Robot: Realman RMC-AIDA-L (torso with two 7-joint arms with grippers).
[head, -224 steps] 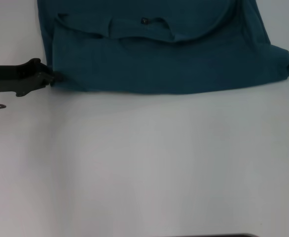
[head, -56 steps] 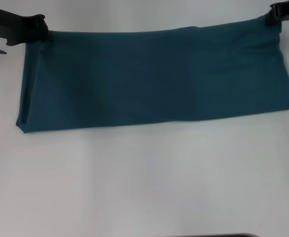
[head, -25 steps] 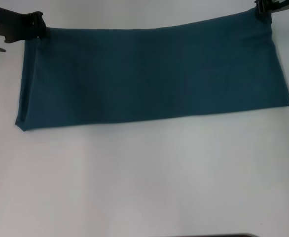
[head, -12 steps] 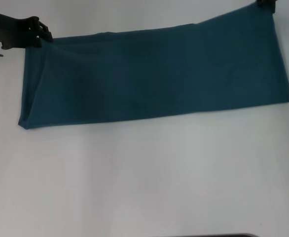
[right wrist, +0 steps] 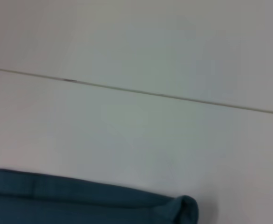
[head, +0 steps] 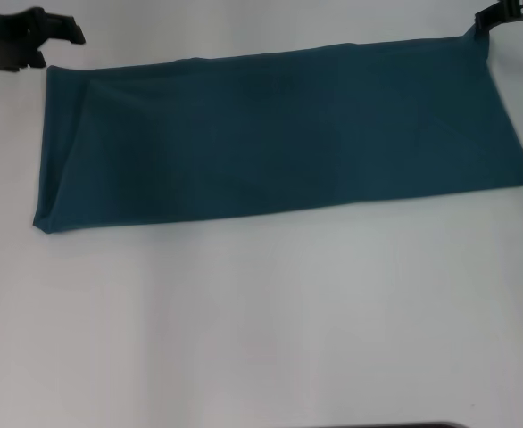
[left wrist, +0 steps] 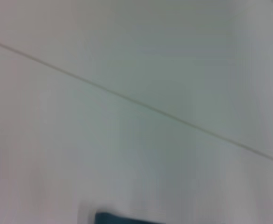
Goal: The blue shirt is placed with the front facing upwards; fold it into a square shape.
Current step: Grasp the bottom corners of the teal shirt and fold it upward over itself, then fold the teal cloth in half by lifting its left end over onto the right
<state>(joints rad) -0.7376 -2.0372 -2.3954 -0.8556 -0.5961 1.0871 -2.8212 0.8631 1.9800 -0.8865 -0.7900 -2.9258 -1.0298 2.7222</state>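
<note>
The blue shirt [head: 279, 134] lies on the white table as a long flat band running left to right, plain teal side up, with no letters or label showing. My left gripper [head: 70, 36] is open at the far left, just beyond the band's far left corner and apart from it. My right gripper [head: 486, 20] is at the band's far right corner, right at the cloth's edge. A sliver of the shirt shows in the left wrist view [left wrist: 122, 218]. Its folded edge with a rolled corner shows in the right wrist view [right wrist: 80, 200].
The white table [head: 261, 330] stretches bare in front of the band. A thin seam line crosses the tabletop in the left wrist view [left wrist: 141, 105] and in the right wrist view [right wrist: 136, 91]. A dark edge shows at the bottom of the head view [head: 386, 425].
The left gripper has let go of the far left corner and drawn back and away from it. The far edge has settled onto the table. The right gripper has shifted slightly right.
</note>
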